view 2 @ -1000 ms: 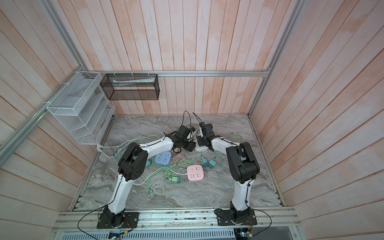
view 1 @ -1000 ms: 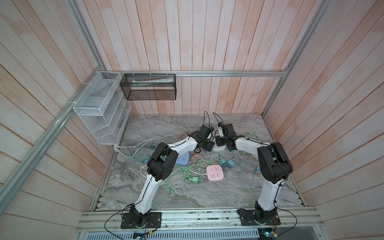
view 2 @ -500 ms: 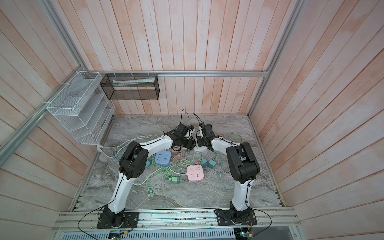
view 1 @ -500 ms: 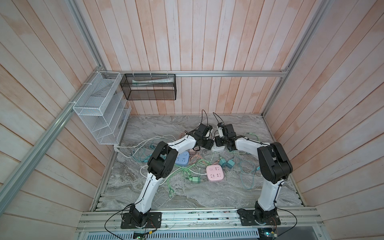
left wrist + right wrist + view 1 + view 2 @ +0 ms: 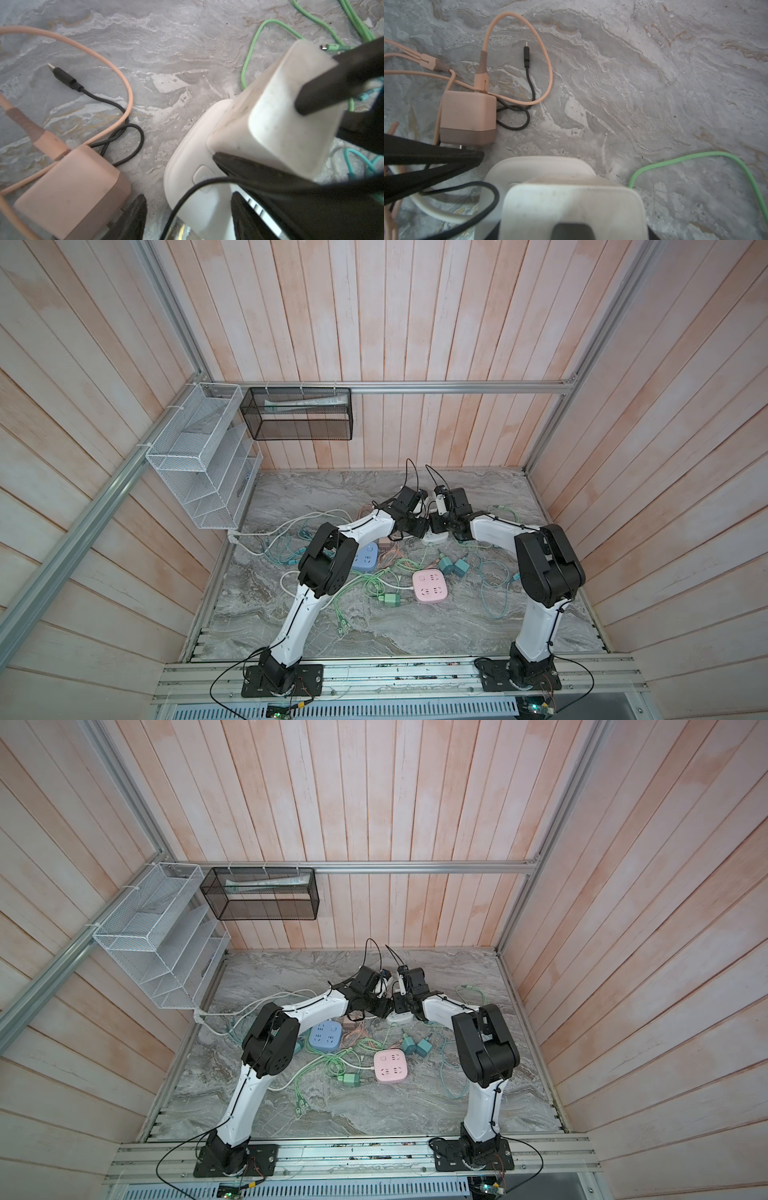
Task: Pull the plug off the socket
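You're seeing pink power strip (image 5: 429,586) lying mid table (image 5: 316,489), blue power strip (image 5: 365,558) sitting nearer left edge, peach charger (image 5: 70,193) lying beside black cable (image 5: 99,99).

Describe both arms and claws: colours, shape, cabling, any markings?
The left arm and right arm match: white tubular links, bulky black joint housings and black base plates. A thin black cable loops loose at the wrists. The left claw and right claw are black with flat tapered fingers. No markings are legible.
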Robot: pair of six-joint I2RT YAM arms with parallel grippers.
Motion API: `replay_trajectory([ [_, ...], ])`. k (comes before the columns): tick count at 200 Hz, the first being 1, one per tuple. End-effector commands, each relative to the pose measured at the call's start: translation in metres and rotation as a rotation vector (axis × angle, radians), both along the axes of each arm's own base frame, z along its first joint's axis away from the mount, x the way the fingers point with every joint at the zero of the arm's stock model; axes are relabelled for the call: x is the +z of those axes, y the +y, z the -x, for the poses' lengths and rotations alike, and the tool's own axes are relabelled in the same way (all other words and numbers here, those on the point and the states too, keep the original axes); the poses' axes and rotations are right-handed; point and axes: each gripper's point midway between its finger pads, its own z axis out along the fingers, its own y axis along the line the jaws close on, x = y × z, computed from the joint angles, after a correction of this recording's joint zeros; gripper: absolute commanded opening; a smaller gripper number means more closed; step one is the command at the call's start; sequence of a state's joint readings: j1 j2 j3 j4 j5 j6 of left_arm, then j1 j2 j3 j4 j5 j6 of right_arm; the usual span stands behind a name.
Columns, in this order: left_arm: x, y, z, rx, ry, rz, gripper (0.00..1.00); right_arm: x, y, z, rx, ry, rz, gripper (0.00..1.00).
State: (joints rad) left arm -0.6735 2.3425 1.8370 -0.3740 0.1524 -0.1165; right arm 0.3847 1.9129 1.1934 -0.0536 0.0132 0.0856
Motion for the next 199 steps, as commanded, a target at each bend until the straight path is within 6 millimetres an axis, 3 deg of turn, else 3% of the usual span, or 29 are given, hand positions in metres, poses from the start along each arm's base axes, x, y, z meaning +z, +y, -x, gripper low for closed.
replay_trajectory([
  [1, -0.065, 0.024, 0.024, 0.002, 0.126, -0.149, 0.63, 0.012, 0.003, 0.001, 0.001, -0.004, -0.014, 0.2],
  [66, -0.074, 0.032, 0.026, 0.007, 0.133, -0.192, 0.59, 0.019, 0.002, -0.002, 0.001, -0.004, -0.094, 0.19],
  [107, -0.077, 0.028, 0.029, 0.002, 0.157, -0.161, 0.59, 0.011, 0.001, -0.001, 0.01, -0.015, 0.11, 0.18],
  [154, -0.071, 0.035, 0.029, 0.023, 0.166, -0.12, 0.55, 0.0, -0.01, 0.001, -0.016, -0.006, 0.177, 0.16],
  [199, -0.076, 0.037, 0.028, 0.026, 0.173, -0.139, 0.54, 0.019, 0.006, -0.002, 0.006, -0.01, 0.0, 0.16],
])
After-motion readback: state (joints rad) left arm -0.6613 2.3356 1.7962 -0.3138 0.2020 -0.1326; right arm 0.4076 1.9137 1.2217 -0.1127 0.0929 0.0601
